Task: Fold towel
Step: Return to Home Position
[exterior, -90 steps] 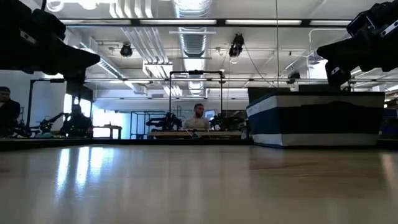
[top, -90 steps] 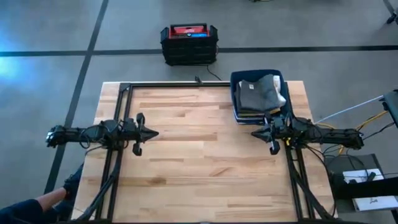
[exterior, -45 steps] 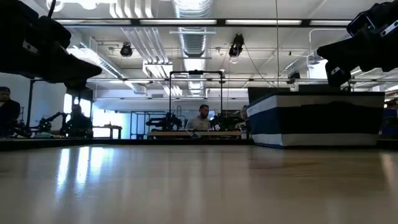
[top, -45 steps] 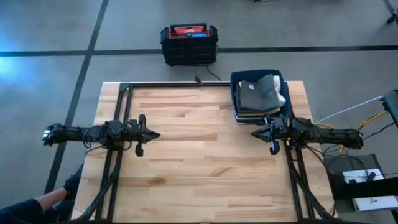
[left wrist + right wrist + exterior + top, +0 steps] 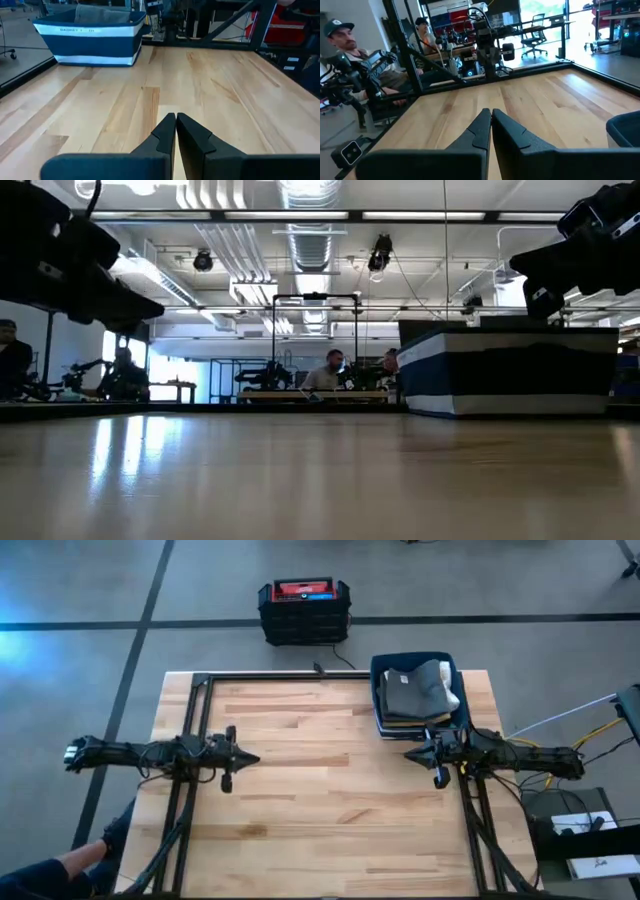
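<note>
Hovering with jaws pressed together on both left gripper (image 5: 250, 757) and right gripper (image 5: 410, 754), clear of folded towels (image 5: 415, 692) in the blue organizer (image 5: 374, 690) just beside the right.

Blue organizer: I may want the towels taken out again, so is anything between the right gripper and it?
Nothing visible. The right gripper, shut, hovers over bare table just beside the blue organizer, where the gray towel lies on top. The left gripper, also shut, is far across the table.
</note>
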### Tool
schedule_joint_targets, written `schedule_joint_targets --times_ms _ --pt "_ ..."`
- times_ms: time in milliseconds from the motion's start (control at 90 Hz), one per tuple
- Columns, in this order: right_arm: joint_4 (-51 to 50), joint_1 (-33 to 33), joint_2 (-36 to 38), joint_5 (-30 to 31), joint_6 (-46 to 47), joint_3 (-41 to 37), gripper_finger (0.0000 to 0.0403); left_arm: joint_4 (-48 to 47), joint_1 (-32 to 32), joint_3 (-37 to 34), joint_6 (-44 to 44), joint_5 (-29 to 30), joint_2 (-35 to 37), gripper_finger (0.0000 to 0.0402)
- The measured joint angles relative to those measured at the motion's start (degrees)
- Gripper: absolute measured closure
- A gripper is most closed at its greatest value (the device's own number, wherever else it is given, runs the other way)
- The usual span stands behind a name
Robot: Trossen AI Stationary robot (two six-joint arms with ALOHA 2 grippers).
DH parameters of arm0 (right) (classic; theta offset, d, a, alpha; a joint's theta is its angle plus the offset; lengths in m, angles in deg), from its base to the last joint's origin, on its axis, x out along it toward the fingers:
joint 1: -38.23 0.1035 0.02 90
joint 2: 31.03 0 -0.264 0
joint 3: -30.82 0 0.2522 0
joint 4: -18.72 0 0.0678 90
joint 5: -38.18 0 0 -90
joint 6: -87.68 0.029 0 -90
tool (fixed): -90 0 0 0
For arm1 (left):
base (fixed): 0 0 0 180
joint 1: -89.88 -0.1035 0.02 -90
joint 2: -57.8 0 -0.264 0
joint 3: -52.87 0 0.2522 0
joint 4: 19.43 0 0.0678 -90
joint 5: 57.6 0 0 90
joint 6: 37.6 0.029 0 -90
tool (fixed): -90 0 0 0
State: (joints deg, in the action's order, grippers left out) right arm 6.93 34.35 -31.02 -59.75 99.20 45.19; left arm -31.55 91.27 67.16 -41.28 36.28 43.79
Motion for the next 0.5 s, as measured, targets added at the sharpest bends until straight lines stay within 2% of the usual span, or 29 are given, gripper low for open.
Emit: schedule_joint_targets --times_ms 500 --pt "0.0 0.0 0.0 0.0 0.0 0.0 0.0403 0.0 0.0 0.0 0.0 0.0 -2.8 0.0398"
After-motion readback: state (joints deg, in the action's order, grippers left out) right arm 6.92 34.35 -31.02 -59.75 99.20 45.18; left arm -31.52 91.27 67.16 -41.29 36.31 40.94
